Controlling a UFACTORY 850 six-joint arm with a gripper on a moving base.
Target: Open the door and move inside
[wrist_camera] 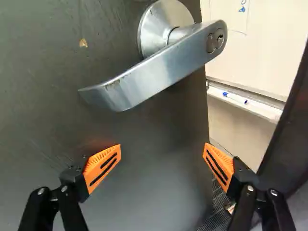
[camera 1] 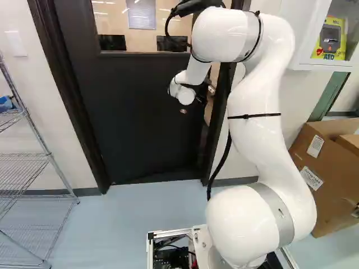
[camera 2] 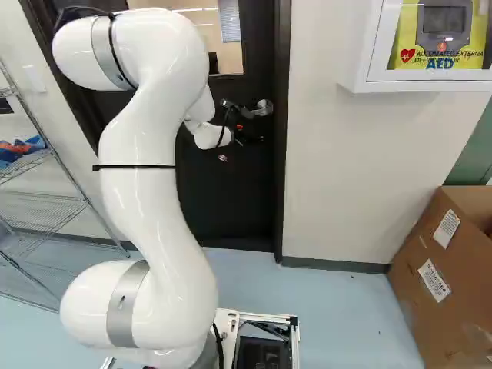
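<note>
Pale walls (camera 2: pixel 338 169) flanked the dark door (camera 1: pixel 134 112), ajar, partly hidden from me by my arm (camera 1: pixel 255 106). Its tilted silver handle (wrist_camera: pixel 159 67) lay ahead of the claw (camera 2: pixel 250 137), whose fingers stood spread. A cabinet (camera 2: pixel 375 46) held a yellow kit (camera 2: pixel 406 23); I couldn't see what the cut-off box (camera 2: pixel 415 284) held.

Door (camera 1: pixel 134 112) black; handle (wrist_camera: pixel 159 70) silver; arm (camera 1: pixel 255 101) white, grey-banded; claw (camera 2: pixel 249 137) black, pads (wrist_camera: pixel 99 168) orange, 2 black stripes each.

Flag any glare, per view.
Left base view: pale light streaks in the window, sheen on the white arm. Right base view: bright highlights on the arm. Wrist view: pale sheen on the door between the open fingers, reddish glow beside one.
</note>
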